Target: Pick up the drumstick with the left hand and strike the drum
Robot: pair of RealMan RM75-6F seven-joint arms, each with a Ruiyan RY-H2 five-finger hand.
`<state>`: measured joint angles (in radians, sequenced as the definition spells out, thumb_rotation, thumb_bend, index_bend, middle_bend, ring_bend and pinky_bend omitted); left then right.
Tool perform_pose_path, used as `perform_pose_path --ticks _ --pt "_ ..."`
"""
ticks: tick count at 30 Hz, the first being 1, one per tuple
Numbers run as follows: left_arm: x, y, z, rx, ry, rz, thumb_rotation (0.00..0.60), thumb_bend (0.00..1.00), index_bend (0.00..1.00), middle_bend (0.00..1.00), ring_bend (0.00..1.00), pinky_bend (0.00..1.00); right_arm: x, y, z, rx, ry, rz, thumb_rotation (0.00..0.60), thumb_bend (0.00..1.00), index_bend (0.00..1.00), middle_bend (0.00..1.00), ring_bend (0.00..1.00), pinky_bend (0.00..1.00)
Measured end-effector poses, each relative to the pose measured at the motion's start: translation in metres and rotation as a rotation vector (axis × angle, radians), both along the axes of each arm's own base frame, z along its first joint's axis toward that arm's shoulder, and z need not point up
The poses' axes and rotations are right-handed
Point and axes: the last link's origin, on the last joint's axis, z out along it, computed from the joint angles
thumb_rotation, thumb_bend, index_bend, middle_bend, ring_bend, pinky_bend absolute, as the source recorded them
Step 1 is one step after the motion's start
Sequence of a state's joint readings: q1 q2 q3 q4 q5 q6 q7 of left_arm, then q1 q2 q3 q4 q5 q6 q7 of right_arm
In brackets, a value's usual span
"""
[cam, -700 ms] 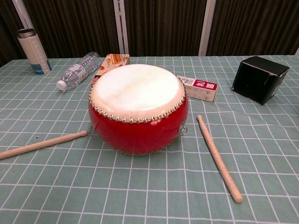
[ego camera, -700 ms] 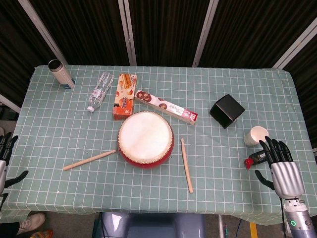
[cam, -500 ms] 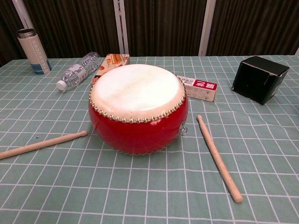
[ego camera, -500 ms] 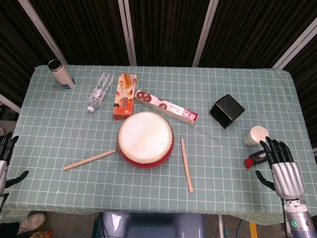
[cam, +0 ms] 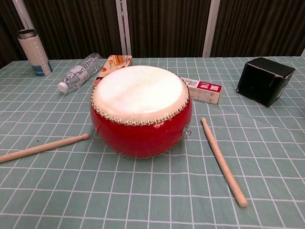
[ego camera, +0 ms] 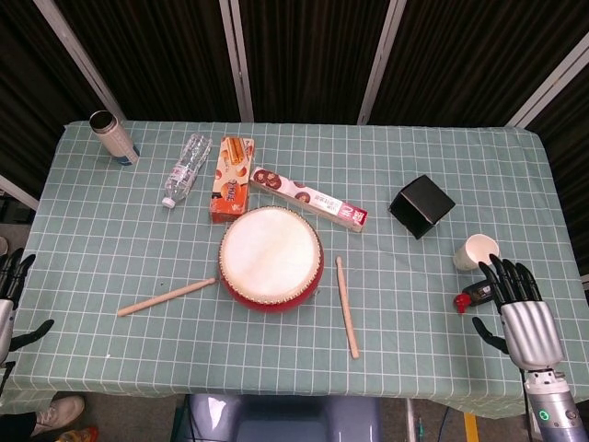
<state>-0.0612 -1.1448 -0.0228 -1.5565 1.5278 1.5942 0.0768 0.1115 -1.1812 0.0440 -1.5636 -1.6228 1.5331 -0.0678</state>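
Note:
A red drum (ego camera: pixel 271 259) (cam: pixel 141 110) with a pale skin stands mid-table. One wooden drumstick (ego camera: pixel 167 297) (cam: pixel 42 148) lies flat to its left, and a second drumstick (ego camera: pixel 347 306) (cam: pixel 223 160) lies flat to its right. My left hand (ego camera: pixel 9 295) is at the far left edge of the head view, off the table, fingers spread and holding nothing. Over the right table edge, my right hand (ego camera: pixel 523 313) is open too, fingers extended. Neither hand shows in the chest view.
Behind the drum lie a snack box (ego camera: pixel 231 179), a long carton (ego camera: pixel 308 198) and a water bottle (ego camera: pixel 185 168). A flask (ego camera: pixel 113 136) stands far left. A black box (ego camera: pixel 421 205), a paper cup (ego camera: pixel 474 251) and a small red-and-black object (ego camera: pixel 468 296) are at right.
The right hand has drifted very slightly; the left hand has shifted a little, at the same height. Drum and sticks have not moved.

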Motion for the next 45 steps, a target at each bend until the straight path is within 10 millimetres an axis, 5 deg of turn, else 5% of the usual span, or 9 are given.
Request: perform_pose_path --ticks 6,10,12,15,17,31,45 --pt "0.003 0.000 -0.006 -0.025 -0.012 0.029 0.600 0.00 0.00 0.03 0.02 0.07 0.001 0.001 0.000 0.003 -0.006 0.013 0.600 0.30 0.00 0.00 0.00 0.07" --pt "0.007 0.005 -0.008 -0.041 -0.007 0.055 0.600 0.00 0.07 0.38 0.40 0.53 0.003 0.002 0.000 0.002 -0.004 0.025 0.600 0.30 0.00 0.00 0.00 0.07" --pt "0.012 0.009 -0.011 -0.056 -0.003 0.068 0.600 0.04 0.18 0.69 0.71 0.76 0.003 0.002 0.000 0.000 -0.002 0.033 0.600 0.30 0.00 0.00 0.00 0.07" --pt "0.023 0.016 -0.017 -0.094 -0.046 0.094 0.600 0.12 0.31 0.93 0.94 0.92 0.003 0.002 0.001 -0.002 -0.004 0.038 0.600 0.30 0.00 0.00 0.00 0.07" --pt "0.031 0.021 -0.023 -0.129 -0.082 0.120 0.600 0.13 0.33 0.99 0.99 0.98 0.003 0.003 0.001 -0.002 -0.008 0.040 0.600 0.30 0.00 0.00 0.00 0.07" --pt "0.071 0.060 -0.079 -0.300 -0.051 0.212 0.600 0.19 0.47 1.00 1.00 1.00 0.003 0.003 0.002 -0.006 -0.016 0.051 0.600 0.30 0.00 0.00 0.00 0.07" --pt "0.074 0.076 -0.137 -0.365 -0.010 0.304 0.600 0.24 0.47 1.00 1.00 1.00 0.004 0.003 0.003 -0.005 -0.032 0.059 0.600 0.30 0.00 0.00 0.00 0.07"
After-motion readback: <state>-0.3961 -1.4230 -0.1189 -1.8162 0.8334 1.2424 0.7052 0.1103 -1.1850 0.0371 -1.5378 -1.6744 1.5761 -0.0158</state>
